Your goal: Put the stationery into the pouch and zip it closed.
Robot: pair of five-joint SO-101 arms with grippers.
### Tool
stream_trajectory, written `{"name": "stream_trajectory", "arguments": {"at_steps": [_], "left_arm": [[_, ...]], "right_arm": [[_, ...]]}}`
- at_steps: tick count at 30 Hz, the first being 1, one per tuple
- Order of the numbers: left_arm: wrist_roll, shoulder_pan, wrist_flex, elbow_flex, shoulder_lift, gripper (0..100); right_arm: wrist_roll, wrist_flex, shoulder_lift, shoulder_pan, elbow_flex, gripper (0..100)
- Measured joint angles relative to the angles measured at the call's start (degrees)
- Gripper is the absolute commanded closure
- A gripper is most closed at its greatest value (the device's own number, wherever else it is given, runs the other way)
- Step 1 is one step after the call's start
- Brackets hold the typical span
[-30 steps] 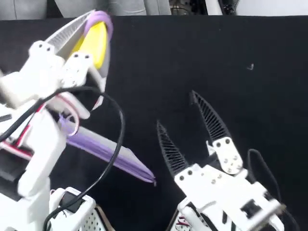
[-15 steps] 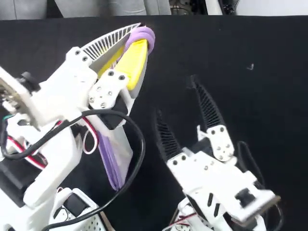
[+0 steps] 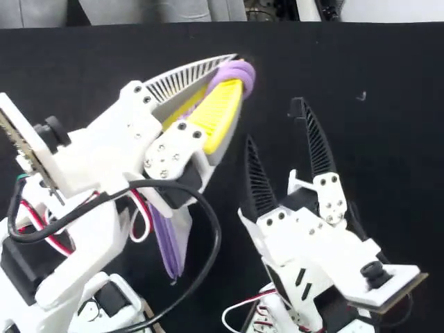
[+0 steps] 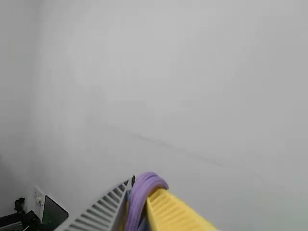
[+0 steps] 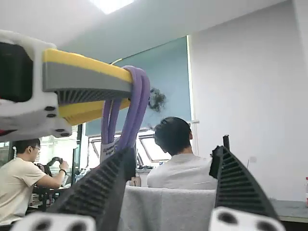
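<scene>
My left gripper [image 3: 234, 69] is raised above the black table, shut on one edge of the purple pouch [image 3: 169, 239]. The rest of the pouch hangs down under the arm. In the left wrist view the pouch's folded edge [image 4: 143, 188] is pinched between the grey finger and the yellow finger of the left gripper [image 4: 143, 186]. My right gripper [image 3: 274, 125] stands just right of it, open, its black fingers holding nothing. From the right wrist view, the pouch [image 5: 137, 108] dangles from the left gripper [image 5: 129, 77], close above my right gripper [image 5: 174, 153].
The black table [image 3: 374, 76] spreads out to the right and towards the back. Both arms' white bases crowd the near edge, and a black cable [image 3: 208, 229] loops beside the hanging pouch.
The left arm has swung right with the pouch, which now hangs down under it instead of trailing sideways. The right gripper has shifted slightly right and farther back, still open.
</scene>
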Motion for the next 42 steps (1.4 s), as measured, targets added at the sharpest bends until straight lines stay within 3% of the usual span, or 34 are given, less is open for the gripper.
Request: {"name": "stream_trajectory", "arguments": {"at_steps": [7, 16, 20, 27, 36, 42], "left_arm": [[0.0, 0.6, 0.0, 0.0, 3.6, 97], [0.0, 0.9, -1.2, 0.0, 3.6, 97], [-0.4, 4.0, -1.2, 0.0, 4.1, 97], [-12.5, 11.4, -1.2, 0.0, 4.3, 97], [-13.3, 12.3, -0.5, 0.0, 4.3, 97], [-13.3, 12.3, -0.4, 0.0, 4.3, 97]], "right_arm": [[-4.9, -4.1, 0.0, 0.0, 0.8, 74.0], [-5.4, -8.2, 0.0, 0.0, 1.1, 74.0], [-7.1, -8.7, 0.0, 0.0, 1.2, 74.0], [-10.1, -8.7, 0.0, 1.7, 1.2, 74.1], [-10.1, -8.8, 0.0, 9.3, 1.2, 92.6], [-10.1, -8.8, 0.0, 10.8, 1.2, 84.9]]}}
